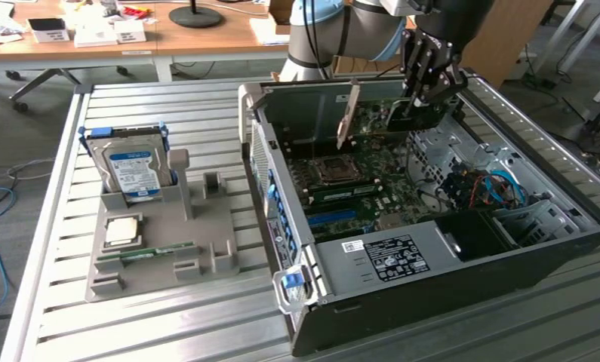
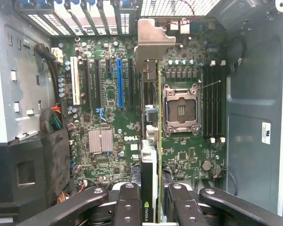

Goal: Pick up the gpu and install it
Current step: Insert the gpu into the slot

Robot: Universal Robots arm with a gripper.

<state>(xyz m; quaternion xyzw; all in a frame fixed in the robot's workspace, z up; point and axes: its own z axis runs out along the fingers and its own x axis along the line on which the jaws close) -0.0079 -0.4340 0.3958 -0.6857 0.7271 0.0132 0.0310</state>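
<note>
Claw [image 1: 420, 104] clamped partway shut on gpu [image 2: 152, 160], edge-down above motherboard [image 2: 184, 150]; long axis parallel to PCIe slots [image 2: 120, 82], bracket [image 2: 153, 40] farthest from claw.

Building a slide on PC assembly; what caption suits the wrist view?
The gripper holds the gpu edge-on above the motherboard inside the open case.

Robotics lab, slotted aluminium bench [image 1: 179, 324], wooden desks [image 1: 229, 41] (cluttered) behind
</note>
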